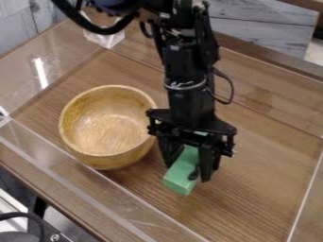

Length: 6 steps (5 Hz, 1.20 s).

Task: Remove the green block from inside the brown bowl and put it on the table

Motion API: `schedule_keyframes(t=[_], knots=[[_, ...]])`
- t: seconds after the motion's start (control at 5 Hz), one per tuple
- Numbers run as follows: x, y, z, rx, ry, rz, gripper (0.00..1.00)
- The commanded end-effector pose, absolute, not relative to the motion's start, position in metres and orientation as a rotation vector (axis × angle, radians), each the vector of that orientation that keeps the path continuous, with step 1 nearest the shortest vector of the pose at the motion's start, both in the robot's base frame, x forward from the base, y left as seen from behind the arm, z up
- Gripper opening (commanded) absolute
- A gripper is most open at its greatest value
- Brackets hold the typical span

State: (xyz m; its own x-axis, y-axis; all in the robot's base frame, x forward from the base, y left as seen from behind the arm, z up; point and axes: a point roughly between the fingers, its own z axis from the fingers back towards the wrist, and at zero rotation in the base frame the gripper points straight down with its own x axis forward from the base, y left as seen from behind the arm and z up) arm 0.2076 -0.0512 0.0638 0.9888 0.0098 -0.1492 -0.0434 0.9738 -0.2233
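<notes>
The green block (pixel 180 177) stands on the table (pixel 259 142) just right of the brown bowl (pixel 109 125), outside it. My gripper (pixel 188 170) points steeply down over the block with its black fingers (pixel 205 165) shut on the green block's upper part. The block's lower end rests at or very near the tabletop. The bowl is a round tan wooden one and its inside shows nothing in it.
Clear acrylic walls (pixel 76 198) ring the tabletop, with one close along the front edge near the bowl and block. The black arm (pixel 183 57) rises from the gripper toward the top of the view, with cables beside it.
</notes>
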Motion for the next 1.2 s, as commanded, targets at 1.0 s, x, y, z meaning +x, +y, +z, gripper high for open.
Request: schedule_keyframes(t=[1.0], knots=[[0.2247, -0.0446, 0.0683, -0.260, 0.088, 0.030, 0.00]])
